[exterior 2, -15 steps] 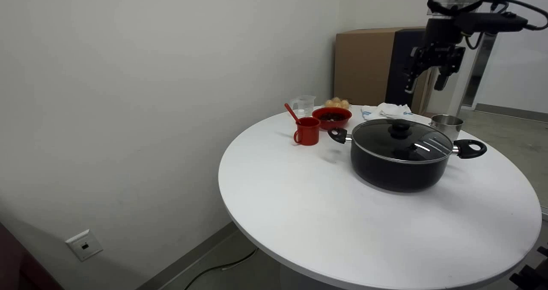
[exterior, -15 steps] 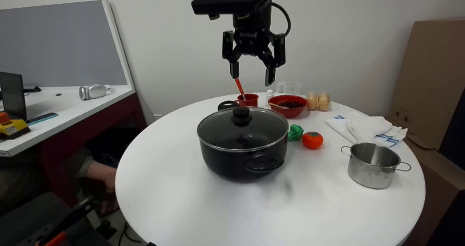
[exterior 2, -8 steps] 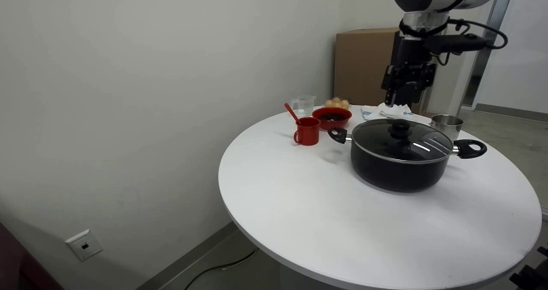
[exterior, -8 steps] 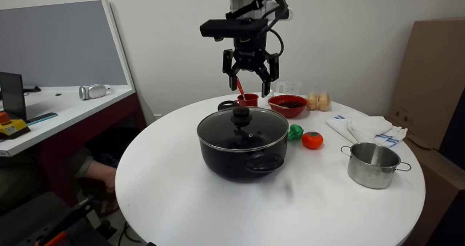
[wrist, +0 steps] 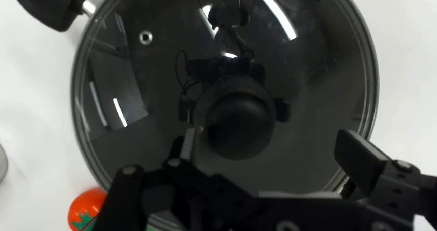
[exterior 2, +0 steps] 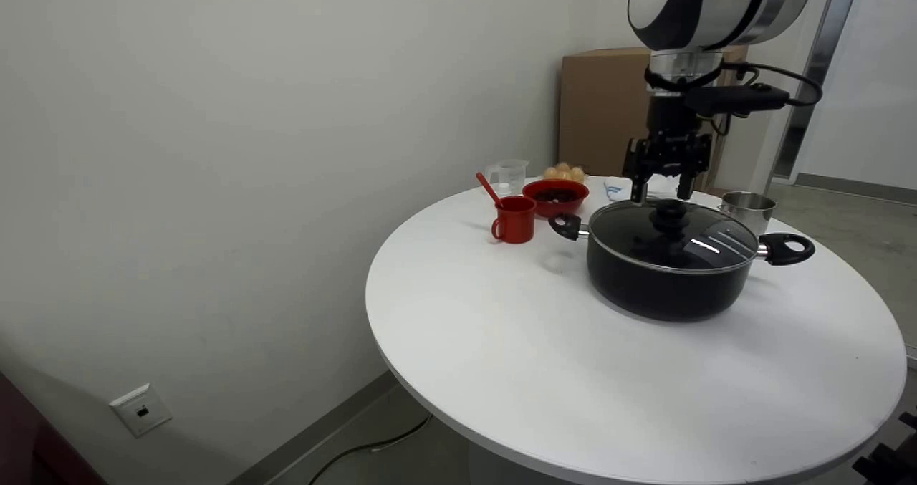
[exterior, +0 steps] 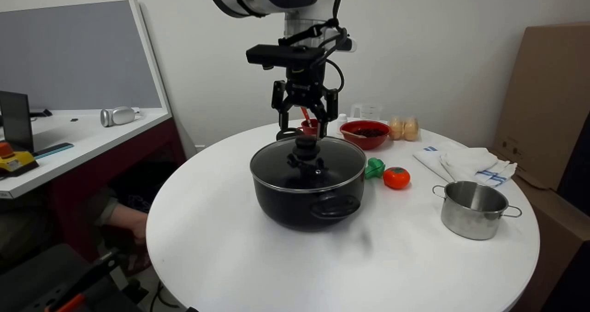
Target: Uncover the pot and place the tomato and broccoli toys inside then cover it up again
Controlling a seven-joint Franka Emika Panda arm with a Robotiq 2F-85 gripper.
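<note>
While the glass lid (exterior: 308, 168) stays on the black cooking pot (exterior: 304, 209), the Robotiq gripper (exterior: 302, 131) has descended near the knob (exterior: 306, 148), jaws spread wide; toy tomato (exterior: 396, 178) and toy broccoli (exterior: 374, 168) lie alongside.

No text legible in any view; in an exterior view, pale label (exterior: 14, 165) on yellow box (exterior: 26, 161), small tag (exterior: 5, 195) on desk edge (exterior: 92, 156), faint marks (exterior: 510, 149) on cardboard box (exterior: 541, 104), all too small or blurred to read
</note>
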